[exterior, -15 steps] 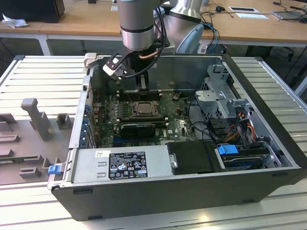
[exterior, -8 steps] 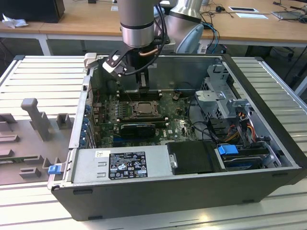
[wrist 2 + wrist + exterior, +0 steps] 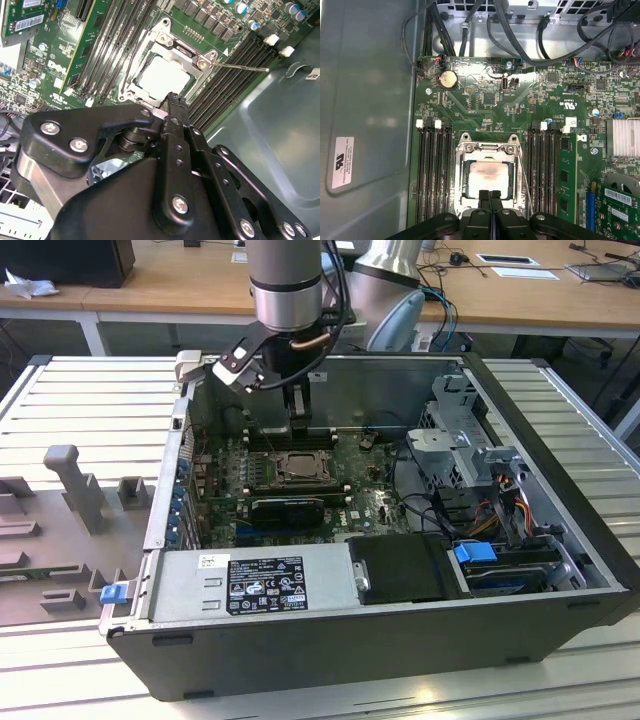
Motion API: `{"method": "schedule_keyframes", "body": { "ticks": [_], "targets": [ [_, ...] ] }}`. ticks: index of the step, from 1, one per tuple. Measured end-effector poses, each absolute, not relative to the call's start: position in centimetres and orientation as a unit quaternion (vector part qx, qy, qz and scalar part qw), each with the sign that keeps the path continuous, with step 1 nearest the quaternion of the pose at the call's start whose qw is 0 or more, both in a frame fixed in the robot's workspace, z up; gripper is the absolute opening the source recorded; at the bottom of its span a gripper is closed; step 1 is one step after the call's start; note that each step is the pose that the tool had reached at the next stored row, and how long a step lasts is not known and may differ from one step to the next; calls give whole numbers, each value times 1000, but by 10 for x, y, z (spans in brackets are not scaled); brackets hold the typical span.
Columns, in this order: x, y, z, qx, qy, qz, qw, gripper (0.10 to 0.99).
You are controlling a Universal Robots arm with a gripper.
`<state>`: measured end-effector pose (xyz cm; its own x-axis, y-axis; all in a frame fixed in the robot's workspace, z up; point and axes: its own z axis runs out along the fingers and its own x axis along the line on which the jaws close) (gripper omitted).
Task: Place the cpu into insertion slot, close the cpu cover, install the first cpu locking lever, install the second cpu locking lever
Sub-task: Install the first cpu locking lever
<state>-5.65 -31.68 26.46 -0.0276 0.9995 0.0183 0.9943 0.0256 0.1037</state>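
The gripper (image 3: 490,196) hangs low over the motherboard (image 3: 485,107) inside the open computer case (image 3: 350,650). Its 2 fingers are pressed together with nothing between them, tips at the edge of the cpu cover (image 3: 487,148). The cover lies flat on the insertion slot (image 3: 466,182), which sits between 2 banks of memory slots (image 3: 432,170). The cpu (image 3: 489,176) sits inside, showing through the window. 1 thin lever rod (image 3: 240,66) sticks out over the memory slots.

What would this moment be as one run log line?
cpu: in insertion slot | cpu cover: down over cpu | gripper: shut, tips at slot edge | locking lever: rod alongside slot
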Motion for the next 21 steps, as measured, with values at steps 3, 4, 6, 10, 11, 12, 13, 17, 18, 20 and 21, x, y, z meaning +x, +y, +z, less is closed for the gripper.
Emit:
{"method": "schedule_keyframes", "body": {
  "ticks": [3,4,6,10,11,12,13,17,18,20,21],
  "targets": [
    [-56,-317,267,697,715,44,30,106],
    [-56,-317,267,697,715,44,30,106],
    [-56,-317,269,697,715,44,30,106],
    [-56,-317,273,697,715,44,30,106],
    [-56,-317,275,697,715,44,30,106],
    [-57,-317,276,697,715,44,30,106],
    [-56,-317,277,697,715,44,30,106],
    [-57,-317,286,697,715,44,30,106],
    [-56,-317,289,697,716,44,30,106],
    [-56,-317,294,697,715,44,30,106],
    [-57,-317,298,697,715,44,30,106]
  ]
}}
